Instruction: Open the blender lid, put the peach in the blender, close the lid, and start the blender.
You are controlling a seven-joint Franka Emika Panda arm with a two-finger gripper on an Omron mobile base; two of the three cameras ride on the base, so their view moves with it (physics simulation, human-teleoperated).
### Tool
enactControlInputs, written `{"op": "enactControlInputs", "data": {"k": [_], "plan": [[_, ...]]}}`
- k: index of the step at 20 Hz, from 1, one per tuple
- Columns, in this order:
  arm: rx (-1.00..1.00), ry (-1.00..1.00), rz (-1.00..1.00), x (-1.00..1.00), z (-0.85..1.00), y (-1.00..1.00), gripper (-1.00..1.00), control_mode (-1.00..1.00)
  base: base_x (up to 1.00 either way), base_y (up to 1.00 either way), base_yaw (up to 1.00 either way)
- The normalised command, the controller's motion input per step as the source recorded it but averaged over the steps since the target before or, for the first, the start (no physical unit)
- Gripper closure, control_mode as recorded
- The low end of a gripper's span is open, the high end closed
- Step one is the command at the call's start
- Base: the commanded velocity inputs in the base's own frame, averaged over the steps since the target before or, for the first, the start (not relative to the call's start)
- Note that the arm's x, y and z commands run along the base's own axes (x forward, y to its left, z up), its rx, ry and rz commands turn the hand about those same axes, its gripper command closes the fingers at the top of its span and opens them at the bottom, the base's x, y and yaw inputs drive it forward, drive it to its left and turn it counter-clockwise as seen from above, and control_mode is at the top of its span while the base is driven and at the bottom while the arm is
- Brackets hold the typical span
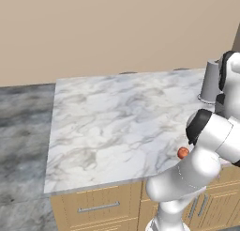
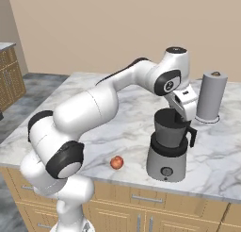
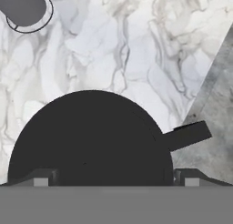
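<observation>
Jaws (image 3: 113, 177) spread wide hover just above the blender lid (image 3: 91, 136), gripping nothing. Peach (image 2: 116, 162) lies on the marble tabletop (image 2: 117, 113) just left of the blender (image 2: 168, 146).

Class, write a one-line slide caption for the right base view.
Open gripper poised over the blender, peach waiting on the counter.

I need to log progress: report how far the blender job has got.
Done: nothing yet. The peach lies on the counter beside the blender. In hand: the open end effector is right over the blender lid, fingers apart at its rim. Left: open the lid, load the peach, close, start.
</observation>
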Motion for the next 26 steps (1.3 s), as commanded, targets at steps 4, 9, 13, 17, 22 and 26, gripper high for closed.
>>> {"op": "enactControlInputs", "data": {"k": [4, 9, 13, 17, 22, 26], "plan": [[0.00, 0.04, 0.00, 0.00, -0.10, 0.00, -1.00, -1.00, 0.00, 0.00, 0.00], [0.00, 0.04, 0.00, 0.00, -0.13, 0.00, 1.00, -1.00, 0.00, 0.00, 0.00], [0.00, 0.00, 0.01, 0.00, -0.02, 0.00, 1.00, -1.00, 0.00, 0.00, 0.00], [0.00, 0.00, 0.00, 0.00, 0.00, 0.00, 1.00, -1.00, 0.00, 0.00, 0.00], [0.00, -0.05, 0.00, -0.10, 0.27, 0.03, 1.00, -1.00, 0.00, 0.00, 0.00], [0.00, -0.21, 0.00, -0.36, 0.89, 0.21, 1.00, -1.00, 0.00, 0.00, 0.00]]}}
